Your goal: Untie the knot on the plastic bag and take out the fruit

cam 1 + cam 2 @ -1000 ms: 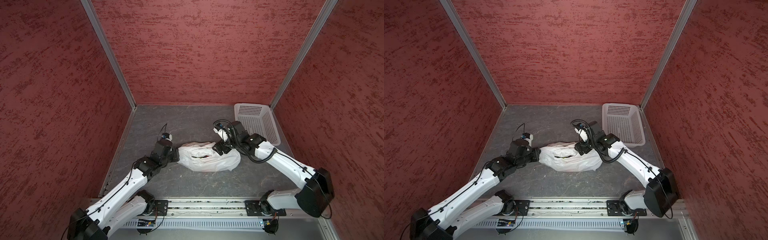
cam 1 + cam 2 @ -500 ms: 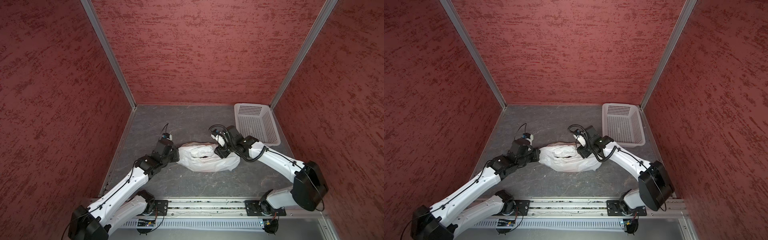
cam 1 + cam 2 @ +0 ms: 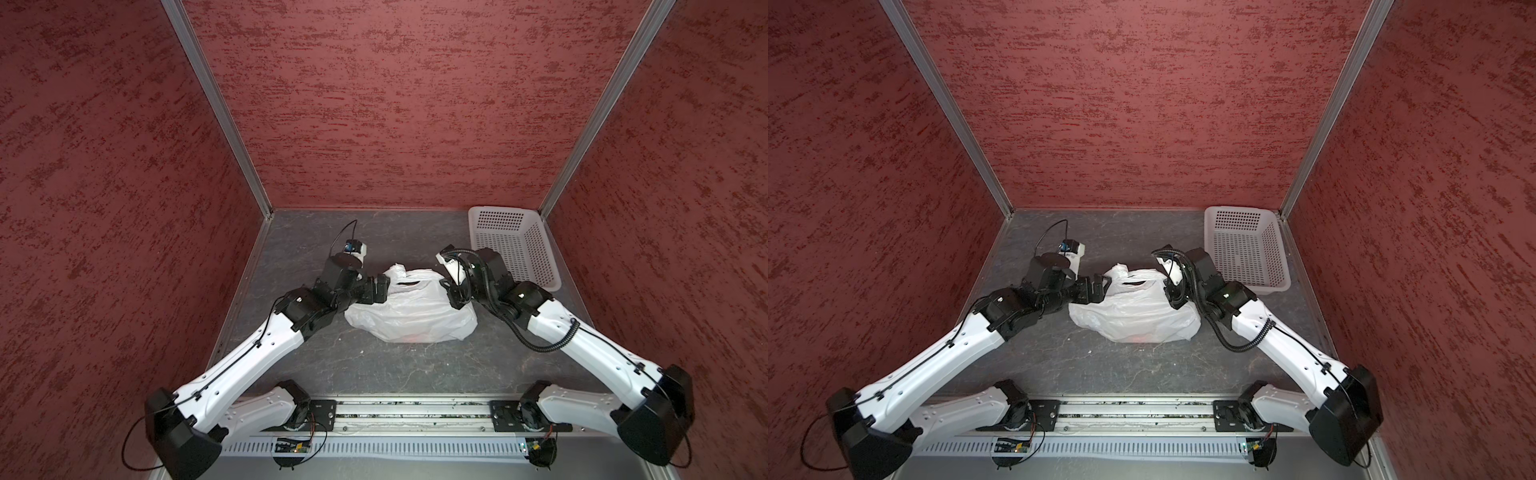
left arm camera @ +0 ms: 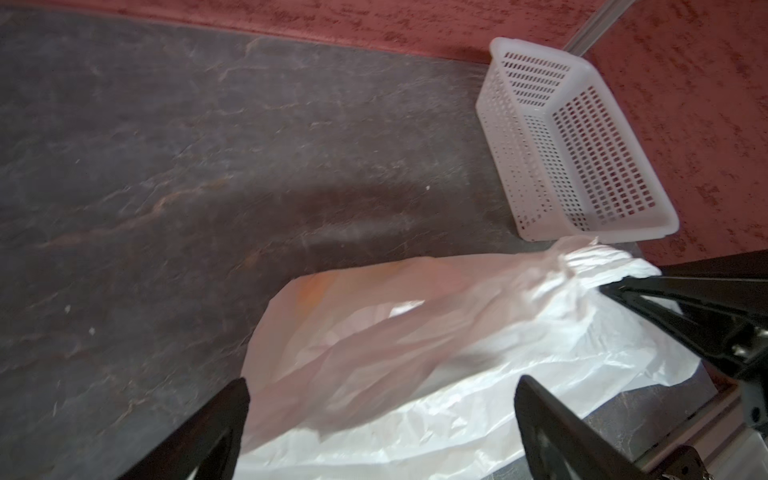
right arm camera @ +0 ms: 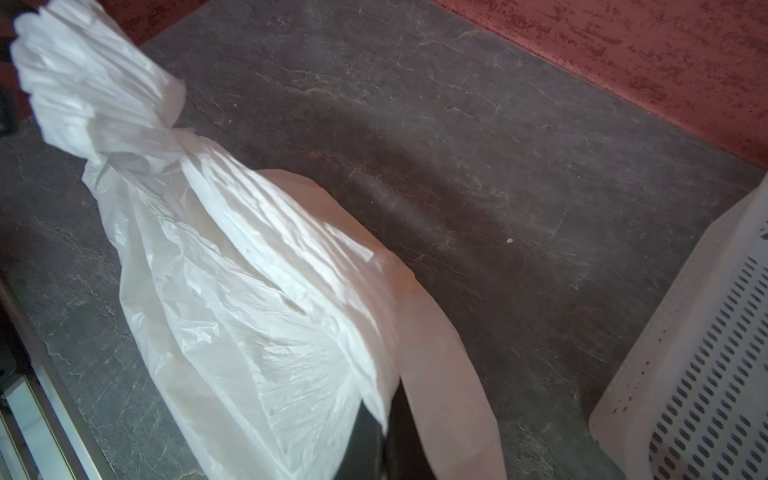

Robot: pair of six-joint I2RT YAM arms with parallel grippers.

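The plastic bag (image 3: pixel 409 320) lies near the middle of the tabletop (image 3: pixel 291 249), with the knot (image 5: pixel 137 141) tied at the end nearest the left gripper (image 3: pixel 381 286). That gripper's fingers (image 4: pixel 224 415) stand wide apart astride that end, pinching nothing. The right gripper (image 3: pixel 454 293) is clamped on the bag's opposite end, near the white basket (image 3: pixel 536 266) in the far right corner.

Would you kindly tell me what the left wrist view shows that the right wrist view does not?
Only left wrist: the whole basket and the left gripper, open at the bag. Only right wrist: the knot with its floppy end. Both: the bag, the right gripper shut on it, the dark table and part of the basket.
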